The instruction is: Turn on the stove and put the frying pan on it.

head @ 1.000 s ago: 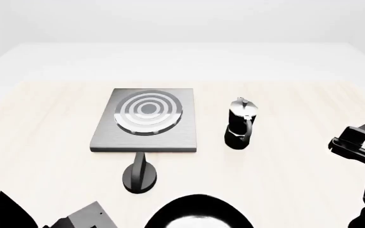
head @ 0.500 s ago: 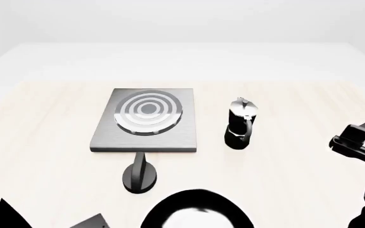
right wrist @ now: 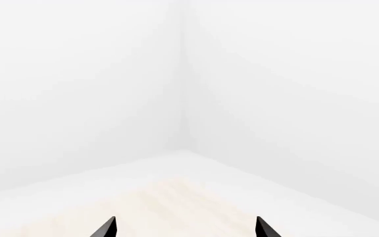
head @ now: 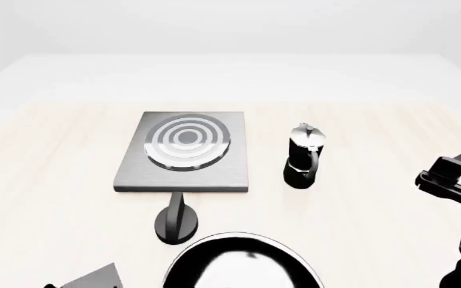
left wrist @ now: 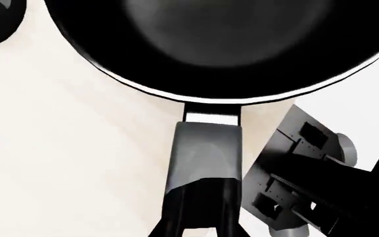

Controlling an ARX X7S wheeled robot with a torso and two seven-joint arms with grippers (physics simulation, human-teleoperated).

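Pan [head: 242,264]: black, pale glossy inside, at the near edge of the head view, just in front of the knob [head: 176,221]. Over the last second more of its rim has risen into that view and its outline has shifted toward the left, so it is being carried or lifted toward the stove [head: 185,151].

Left hand [left wrist: 199,224]: pinching the pan's handle [left wrist: 204,158] at its far end, as the left wrist view shows; fingers closed on either side of it. Pan bowl fills that view beyond the handle.

Right hand [head: 453,165]: at the right side of the worktop [head: 54,180], well apart from everything, unmoved over the same second. Its two fingertips [right wrist: 108,228] stand spread, holding nothing.

Stove: grey slab with ringed burner, bare, mid-worktop. Knob upright just in front of it; whether it is turned on cannot be told.

Moka pot [head: 304,156]: right of the stove, apart from it.

Judgement: transport of the pan is under way; placement on the burner not yet done. The knob stands between pan and slab, so the pan needs to clear it.
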